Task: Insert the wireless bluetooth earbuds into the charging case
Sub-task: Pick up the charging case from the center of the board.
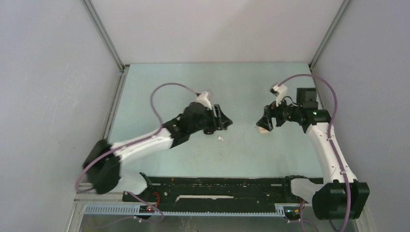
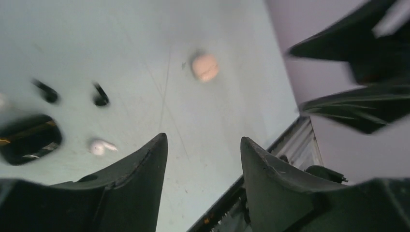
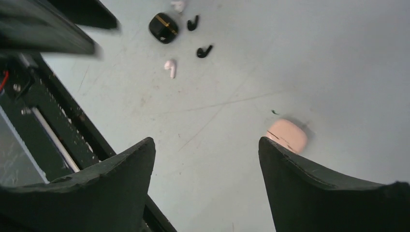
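Left fingers (image 2: pixel 140 183): spread apart with nothing between them, held over bare worktop (image 1: pixel 241 87) close to the cluster of buds.
Right fingers (image 3: pixel 121 179): spread wide and empty, high over the worktop, with the pink case (image 3: pixel 286 135) just past one tip.
Earbuds: two black buds (image 3: pixel 204 50) and (image 3: pixel 193 22) lay loose near the black case (image 3: pixel 163 27), and a white bud (image 3: pixel 170 67) lay a little apart from them. None sat in a case.
Cases: the black case, marked with a gold line, lay beside the black buds. The pink case lay well apart, on the right arm's side, and showed a seam as if shut. The black lid was down.
Step in hand: probably choosing a bud to pick up, since both arms were free.
Doing it well: the left arm looked nearest the buds. It would do best to straddle one bud across its stem, come straight down, and close gently so the bud does not skitter away.
Matching: the black buds presumably belong in the black case, so that lid would need opening first.
Support: the other arm could steady the case while the bud goes in.
Risk: a tiny, smooth bud could easily squirt out of the pinch or be nudged aside.
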`<state>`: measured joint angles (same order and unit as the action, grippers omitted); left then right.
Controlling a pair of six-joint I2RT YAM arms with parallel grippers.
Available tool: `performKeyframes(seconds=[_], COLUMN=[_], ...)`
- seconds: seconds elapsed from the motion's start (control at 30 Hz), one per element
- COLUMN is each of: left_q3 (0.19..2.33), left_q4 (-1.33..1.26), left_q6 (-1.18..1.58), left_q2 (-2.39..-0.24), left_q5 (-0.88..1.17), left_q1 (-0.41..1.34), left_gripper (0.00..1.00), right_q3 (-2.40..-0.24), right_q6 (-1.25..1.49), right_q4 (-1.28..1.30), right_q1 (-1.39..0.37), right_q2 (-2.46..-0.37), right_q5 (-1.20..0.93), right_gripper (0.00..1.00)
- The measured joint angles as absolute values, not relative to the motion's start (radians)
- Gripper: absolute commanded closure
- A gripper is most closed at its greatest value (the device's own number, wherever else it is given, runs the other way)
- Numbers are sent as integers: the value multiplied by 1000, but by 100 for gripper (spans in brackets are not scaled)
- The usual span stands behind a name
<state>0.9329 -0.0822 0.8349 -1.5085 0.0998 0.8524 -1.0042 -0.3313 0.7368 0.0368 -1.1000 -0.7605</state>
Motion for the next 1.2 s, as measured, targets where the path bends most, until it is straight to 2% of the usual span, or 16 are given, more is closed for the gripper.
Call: performKeyframes(seconds=[0.2,0.33,0.47,0.67,0.7,0.8,0.87,0.93,1.2], left_q3=[760,623,478,342,334,310,305,304,304], left_q4=[-34,35,107,158,162,170,183,191,197], left_q6=[669,625,620,674,683,711,724,731,734], left_q2=[-987,-778,-619,-398,-376,-318,-300,-297,-326], left_q5=[-165,-269,-337,-445,-455,-481,-492,-495,-495], left_q1=[852,850,849,848,848,848,848,848,848], left_gripper=[27,24,23,22,22,22,22,22,22], right_q3=[-999,-1003,-1031,-1211,-1230,-1308,-1375,-1443,-1582], right_q6=[-407,-449,-490,-523,-528,-544,-557,-575,-639], right_q4=[645,566,490,434,424,420,427,443,552], right_q1=[-185,-362,-514,-603,-609,-627,-635,-640,-659], right_q2=[-1225,-1347,-1499,-1761,-1788,-1869,-1925,-1979,-2097], right_q5=[-731,-674,-631,-572,-565,-551,-546,-545,-542], right_gripper=[34,39,38,33,32,17,14,13,22])
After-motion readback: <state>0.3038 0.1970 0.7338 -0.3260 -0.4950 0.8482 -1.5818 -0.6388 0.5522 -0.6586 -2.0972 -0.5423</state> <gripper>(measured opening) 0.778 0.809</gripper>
